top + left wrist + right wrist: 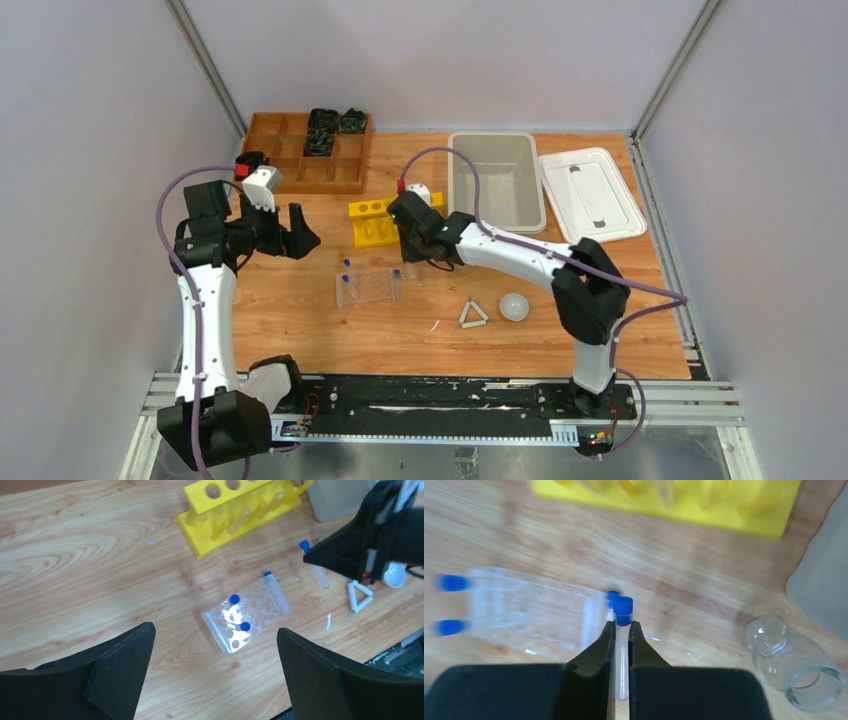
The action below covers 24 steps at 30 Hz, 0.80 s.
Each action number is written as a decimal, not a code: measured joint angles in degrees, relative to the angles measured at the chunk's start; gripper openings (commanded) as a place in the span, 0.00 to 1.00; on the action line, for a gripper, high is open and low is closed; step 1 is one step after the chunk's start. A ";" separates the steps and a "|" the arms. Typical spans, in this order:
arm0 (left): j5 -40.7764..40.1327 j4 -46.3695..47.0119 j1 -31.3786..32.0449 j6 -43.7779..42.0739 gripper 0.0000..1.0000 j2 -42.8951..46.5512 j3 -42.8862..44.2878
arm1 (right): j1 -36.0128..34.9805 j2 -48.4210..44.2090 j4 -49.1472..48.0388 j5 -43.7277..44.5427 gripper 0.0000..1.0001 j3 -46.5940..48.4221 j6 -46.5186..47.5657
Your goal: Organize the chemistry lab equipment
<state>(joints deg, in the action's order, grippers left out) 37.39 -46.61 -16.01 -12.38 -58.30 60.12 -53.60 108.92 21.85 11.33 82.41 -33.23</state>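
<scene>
— Right jaws up close: what's in them?
— They're clamped on a blue-capped tube (623,615), its cap past the tips, just beside the right end of the clear rack (368,288).
— And the rack?
— Two capped tubes (234,598) stand in it, in the middle of the desk (290,320). To the right a glass beaker (791,667) stands upright near the grey bin (497,180).
— Left jaws?
— Wide apart, well left of the rack. The triangle frame (473,315) and white dish (514,305) sit nearer the front edge.

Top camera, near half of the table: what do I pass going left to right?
Clear plastic tube rack → white triangle frame → white round dish. The blue-capped tube in the right claw overlaps the rack's right end, so it is left out.
</scene>
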 measured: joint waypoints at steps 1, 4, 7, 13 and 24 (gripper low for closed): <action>1.25 -0.15 0.00 -0.26 0.96 0.15 0.00 | -0.07 -1.57 -0.35 -0.28 0.00 0.70 -0.02; 4.98 -0.44 0.00 -0.87 0.94 0.79 -0.02 | -0.85 -6.73 -3.45 -0.79 0.00 2.51 -0.63; 8.39 -0.55 0.09 -0.92 0.89 1.57 -0.07 | -2.62 -9.86 -8.46 -0.83 0.00 3.04 -1.55; 16.59 -0.68 1.07 -0.61 0.77 3.48 -1.62 | -8.98 -9.75 -18.43 -0.59 0.00 4.52 -2.38; 22.10 -1.07 2.01 -0.39 0.55 4.24 -2.71 | -13.14 -7.82 -30.27 1.03 0.00 5.79 -3.04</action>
<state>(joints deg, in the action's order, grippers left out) 59.48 -47.68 -14.00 -12.78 -54.06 57.41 -66.74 101.10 -8.43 12.36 88.20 -36.27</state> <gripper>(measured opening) 0.608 0.062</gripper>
